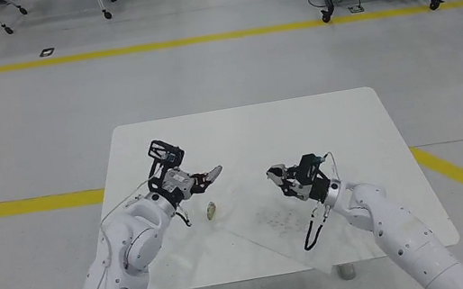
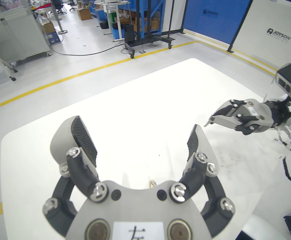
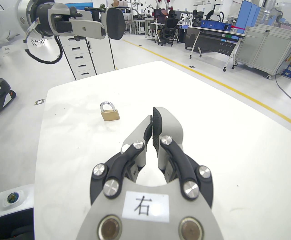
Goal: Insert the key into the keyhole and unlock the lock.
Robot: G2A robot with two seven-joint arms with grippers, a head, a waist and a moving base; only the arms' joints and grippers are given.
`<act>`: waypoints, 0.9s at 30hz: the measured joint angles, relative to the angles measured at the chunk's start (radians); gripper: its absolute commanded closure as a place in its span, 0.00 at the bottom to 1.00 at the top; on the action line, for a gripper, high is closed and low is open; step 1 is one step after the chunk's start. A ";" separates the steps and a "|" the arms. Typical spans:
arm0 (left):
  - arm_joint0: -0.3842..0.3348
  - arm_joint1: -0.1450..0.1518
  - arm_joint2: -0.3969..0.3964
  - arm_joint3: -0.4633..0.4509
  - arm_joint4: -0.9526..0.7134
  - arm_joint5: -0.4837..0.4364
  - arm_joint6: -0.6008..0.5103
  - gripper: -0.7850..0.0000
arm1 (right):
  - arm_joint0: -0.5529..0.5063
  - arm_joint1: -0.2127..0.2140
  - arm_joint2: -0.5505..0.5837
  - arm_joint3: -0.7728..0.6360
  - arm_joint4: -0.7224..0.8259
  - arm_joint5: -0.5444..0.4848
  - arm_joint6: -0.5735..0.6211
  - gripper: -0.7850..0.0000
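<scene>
Toward 9 o'clock on the desk [image 1: 301, 124] you see the lock [image 1: 212, 209] resting at 6 o'clock of the released left pincer [image 1: 210, 178], while the right pincer [image 1: 274, 175] clenches the key [image 2: 207, 123].

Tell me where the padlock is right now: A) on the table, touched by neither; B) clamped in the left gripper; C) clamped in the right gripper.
A: the padlock sits on the table, clear of the open left gripper and of the right gripper, shut on a small key.
</scene>
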 measured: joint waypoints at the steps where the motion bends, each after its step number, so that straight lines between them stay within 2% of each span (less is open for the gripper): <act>1: -0.001 0.000 0.002 0.000 0.002 0.013 0.000 0.00 | 0.000 0.000 0.000 0.000 0.000 0.000 0.000 1.00; 4: 0.000 0.000 0.002 0.000 0.002 0.021 0.001 0.00 | 0.000 0.000 0.000 0.000 0.000 0.000 0.000 1.00; 7: 0.016 -0.004 0.000 0.015 -0.055 0.021 0.051 0.00 | -0.007 -0.003 0.001 -0.008 0.033 0.007 -0.004 1.00; 10: 0.021 -0.013 0.003 0.061 -0.226 -0.001 0.118 0.00 | -0.014 -0.009 0.010 -0.014 0.163 -0.021 -0.001 1.00; 13: 0.003 -0.026 0.010 0.127 -0.511 -0.053 0.115 0.00 | -0.018 -0.014 0.020 -0.015 0.321 -0.073 0.019 1.00; 16: -0.021 -0.037 0.023 0.204 -0.821 -0.114 0.054 0.00 | -0.020 -0.018 0.020 -0.011 0.485 -0.130 0.050 1.00; 20: -0.061 -0.047 0.047 0.324 -1.238 -0.207 -0.106 0.00 | -0.011 -0.032 -0.008 0.017 0.725 -0.187 0.101 1.00; 23: -0.098 -0.050 0.054 0.407 -1.406 -0.251 -0.202 0.00 | -0.008 -0.038 -0.020 0.034 0.912 -0.163 0.103 1.00; 25: -0.118 -0.050 0.054 0.438 -1.452 -0.278 -0.235 0.00 | -0.008 -0.038 -0.019 0.033 0.931 -0.164 0.103 1.00; 27: -0.129 -0.050 0.055 0.462 -1.453 -0.302 -0.258 0.00 | -0.008 -0.038 -0.019 0.032 0.870 -0.165 0.103 1.00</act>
